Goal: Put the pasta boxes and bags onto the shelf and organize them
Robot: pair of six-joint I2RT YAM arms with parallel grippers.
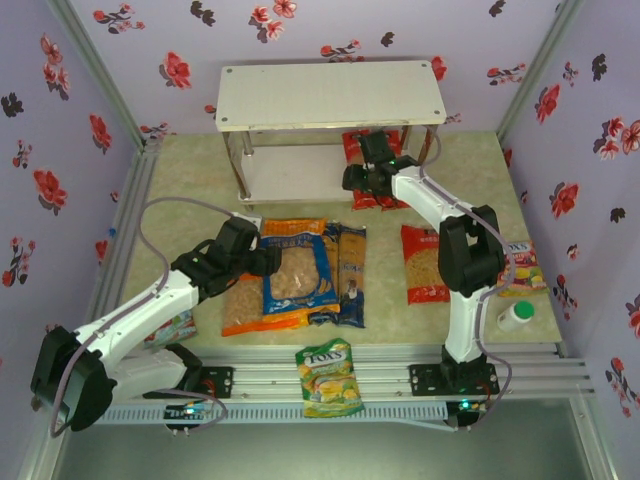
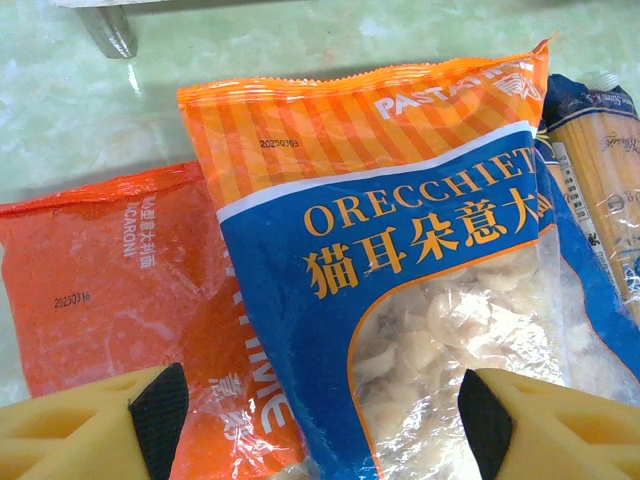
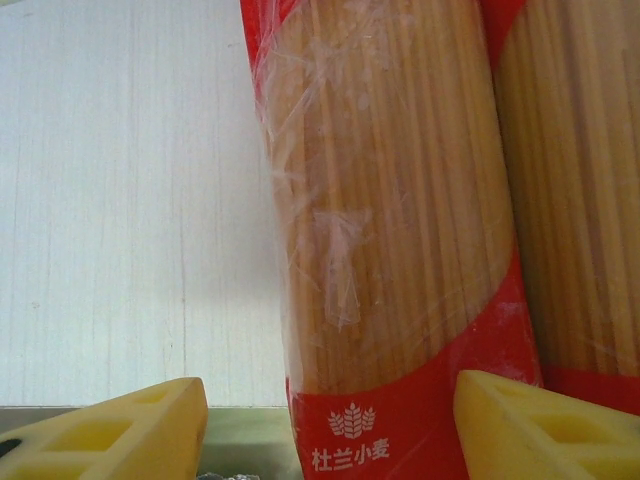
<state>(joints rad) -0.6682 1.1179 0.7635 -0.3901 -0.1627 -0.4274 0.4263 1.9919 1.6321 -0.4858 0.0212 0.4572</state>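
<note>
Two red pasta boxes (image 3: 390, 200) — clear windows, pale strands; left gripper (image 2: 322, 415), right gripper (image 3: 330, 420) spread.

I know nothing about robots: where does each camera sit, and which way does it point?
Top external: fixed above and behind the arms, looking down on the table, the shelf, the left tool and the right tool.
Left wrist: on the left arm, facing down at the blue-and-orange bag; its yellow fingers show.
Right wrist: on the right arm, facing a red pasta box on the shelf's white board; its yellow fingers show.
Shared: top and left wrist both show that bag.
</note>
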